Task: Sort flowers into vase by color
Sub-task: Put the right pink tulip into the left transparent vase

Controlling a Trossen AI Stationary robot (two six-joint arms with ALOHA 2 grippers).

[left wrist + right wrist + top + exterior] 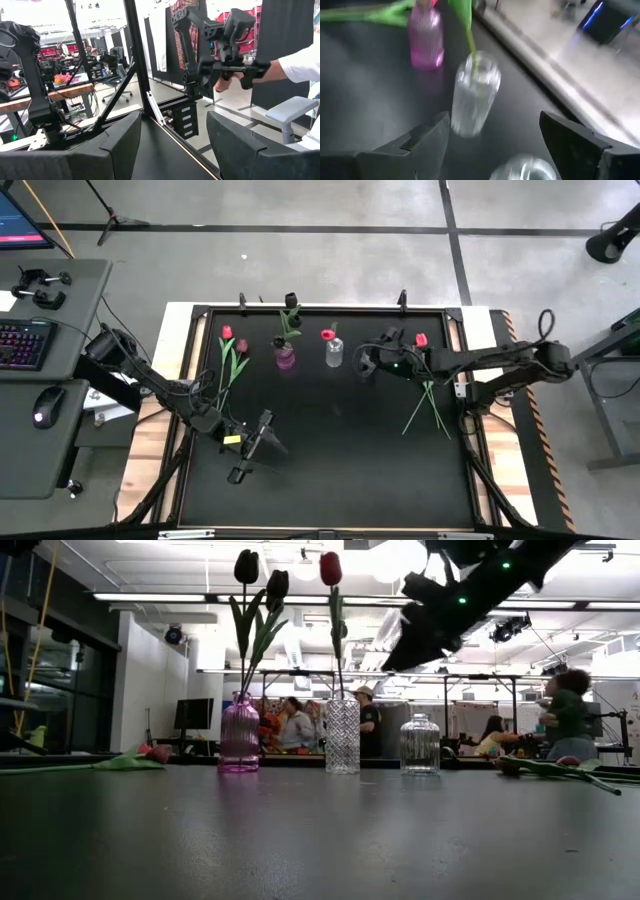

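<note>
Going left to right in the high view: two pink-and-red tulips [233,352] lie at the mat's upper left, stems running down-frame. My left gripper [252,446] sits lower left of centre, fingers spread wide, holding nothing. Along the top stand the pink vase [285,357] with dark tulips, then the cut-glass vase [333,352] with one red. My right gripper [366,362] hovers just right of it, open and empty. The loose red tulip [421,340] lies right of that gripper, stems [428,402] trailing down-frame, so I'd say the right arm's nearer.
</note>
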